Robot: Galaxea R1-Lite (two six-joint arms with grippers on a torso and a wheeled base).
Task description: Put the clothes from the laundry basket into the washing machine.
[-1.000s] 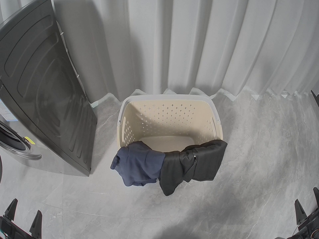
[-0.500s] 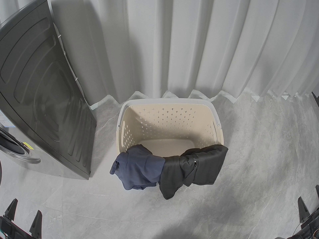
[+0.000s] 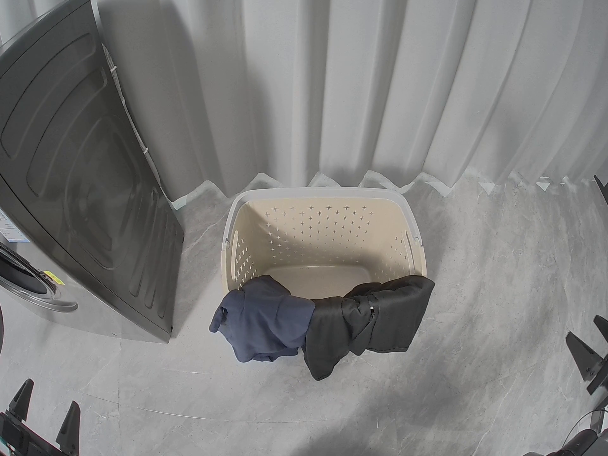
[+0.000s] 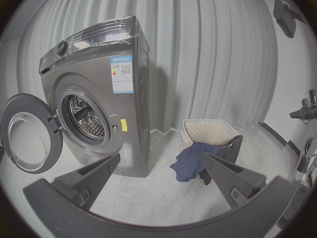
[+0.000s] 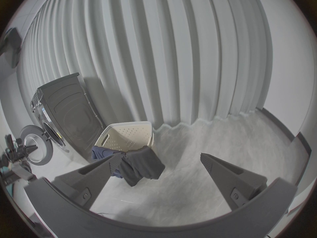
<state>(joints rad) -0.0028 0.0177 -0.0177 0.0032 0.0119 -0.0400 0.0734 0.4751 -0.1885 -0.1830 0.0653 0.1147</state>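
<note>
Grey washing machine (image 3: 76,178) beside basket (image 3: 316,192), curtain (image 3: 354,64) behind

Laundry basket (image 3: 316,192), washing machine (image 3: 76,159) on floor (image 3: 481,299)

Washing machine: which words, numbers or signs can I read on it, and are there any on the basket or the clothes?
Blue-and-white label, on the front of the washing machine, with a square code: print too small to read.
Yellow sticker, beside the door opening: too small to read.
Laundry basket and clothes: no text visible.
</note>
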